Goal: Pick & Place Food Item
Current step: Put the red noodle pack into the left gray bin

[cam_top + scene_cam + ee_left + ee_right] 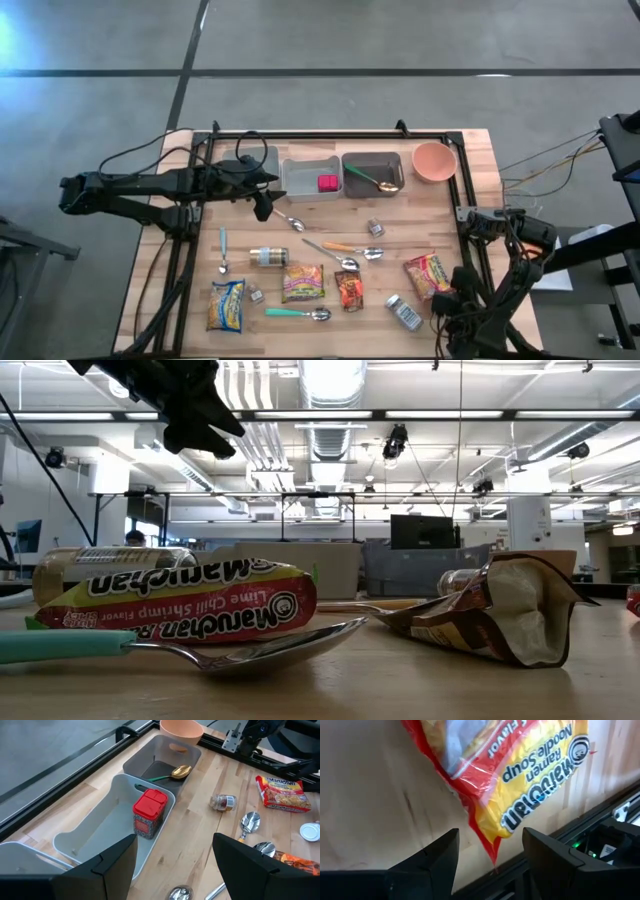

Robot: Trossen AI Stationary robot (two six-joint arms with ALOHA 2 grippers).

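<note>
High view: left gripper (pixel 262 205) hovering above the wooden table (pixel 470 160), near the corner of the white rectangular plastic bin (pixel 296 185), fingers spread and empty. Small red-lidded food container (pixel 327 183) standing upright inside that white bin. Beside it, dark grey bin (pixel 355 160) holding a green-handled gold spoon (pixel 375 181); then a salmon-pink round bowl (pixel 434 161) at the far end of the row. Left wrist view: same red container (pixel 149 813) seen between the dark fingers (pixel 112 862), clearly apart from them. Right gripper (pixel 452 305) low at the table's near right edge, jaws partway apart with a corner of the ramen packet between; red-and-yellow Maruchan ramen packet (pixel 515 780) lying flat just ahead, perhaps touching no finger, hard to say
</note>
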